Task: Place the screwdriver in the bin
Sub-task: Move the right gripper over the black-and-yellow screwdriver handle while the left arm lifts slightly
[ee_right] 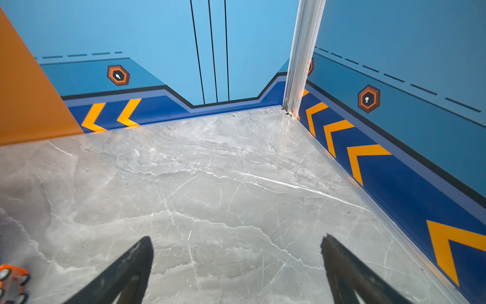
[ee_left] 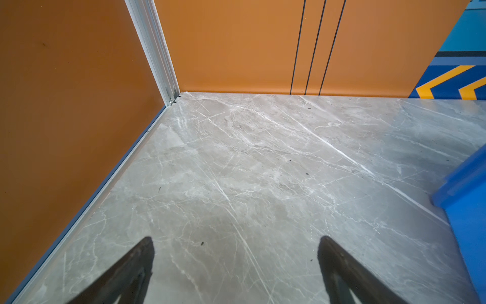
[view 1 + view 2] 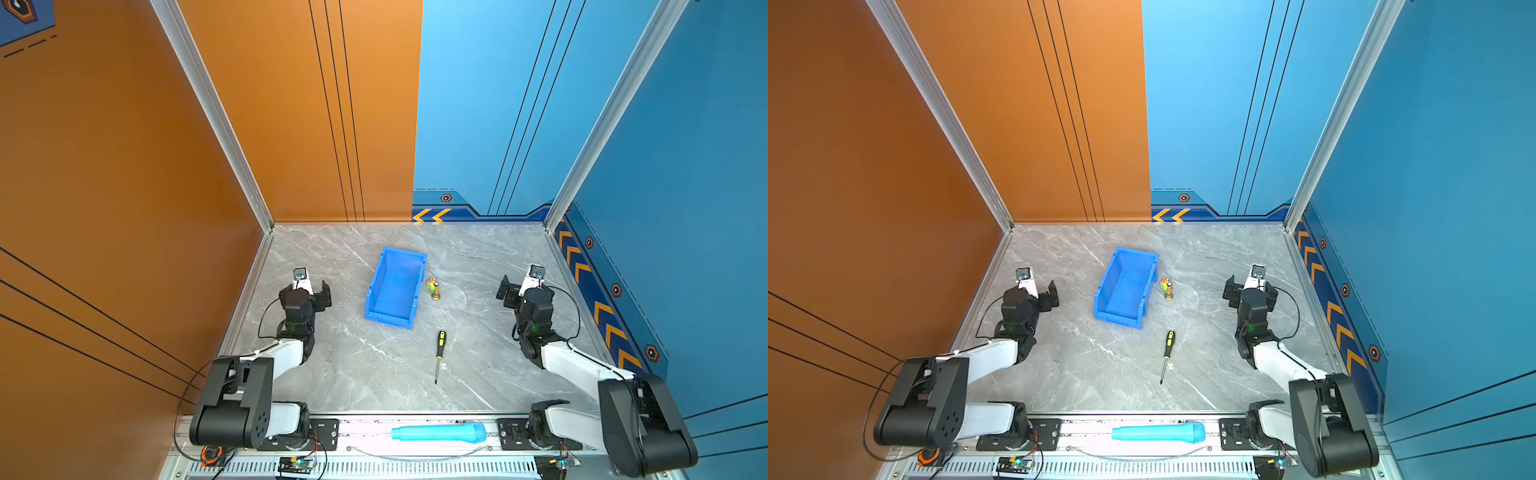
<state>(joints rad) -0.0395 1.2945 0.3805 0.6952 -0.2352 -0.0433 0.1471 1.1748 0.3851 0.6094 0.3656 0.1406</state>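
Note:
The screwdriver [image 3: 439, 353] [image 3: 1168, 353], with its black-and-yellow handle and thin dark shaft, lies flat on the marble table, handle toward the back. It sits in front of the bin's near right corner. The bin [image 3: 376, 282] [image 3: 1105, 286] is a bright blue open tray standing empty at mid-table; its edge [image 2: 468, 210] shows in the left wrist view. My left gripper [image 3: 306, 287] [image 3: 1035, 287] [image 2: 236, 239] hovers open left of the bin, holding nothing. My right gripper [image 3: 525, 286] [image 3: 1251, 286] [image 1: 236, 237] hovers open at the right, well apart from the screwdriver.
A small colourful toy figure [image 3: 433, 286] [image 3: 1167, 286] stands just right of the bin; an orange toy [image 1: 11, 281] shows at the edge of the right wrist view. A light-blue microphone-shaped cylinder [image 3: 438, 432] [image 3: 1158, 432] lies on the front rail. Walls enclose three sides.

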